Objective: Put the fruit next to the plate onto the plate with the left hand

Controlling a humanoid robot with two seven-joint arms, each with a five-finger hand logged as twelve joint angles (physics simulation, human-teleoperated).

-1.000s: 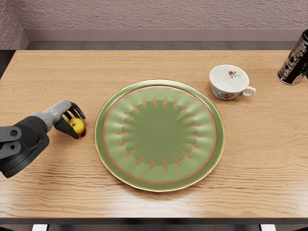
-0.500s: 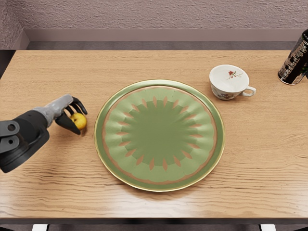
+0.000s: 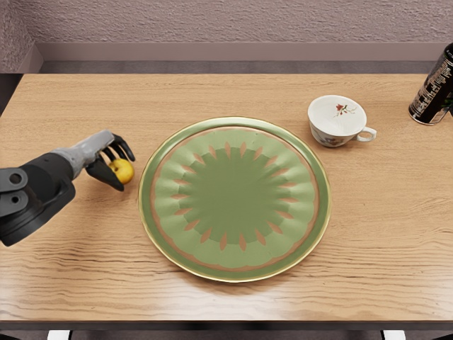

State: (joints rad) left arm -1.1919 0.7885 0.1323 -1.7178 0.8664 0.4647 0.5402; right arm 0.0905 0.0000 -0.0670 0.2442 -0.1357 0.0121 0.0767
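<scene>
A small yellow fruit is held just left of the big green plate, a little above the table. My left hand is shut on it, dark fingers curled over its top and left side. The left arm enters from the picture's left edge. The plate, with its gold rim and orange petal pattern, lies flat mid-table with nothing on it. No right arm shows.
A white teacup with a small red motif stands behind the plate's right side. A dark can is at the far right edge. The wooden table ends at a wall behind.
The left hand with the yellow fruit has risen slightly and shifted up and to the right, toward the plate's rim. Plate, cup and can have not moved.
</scene>
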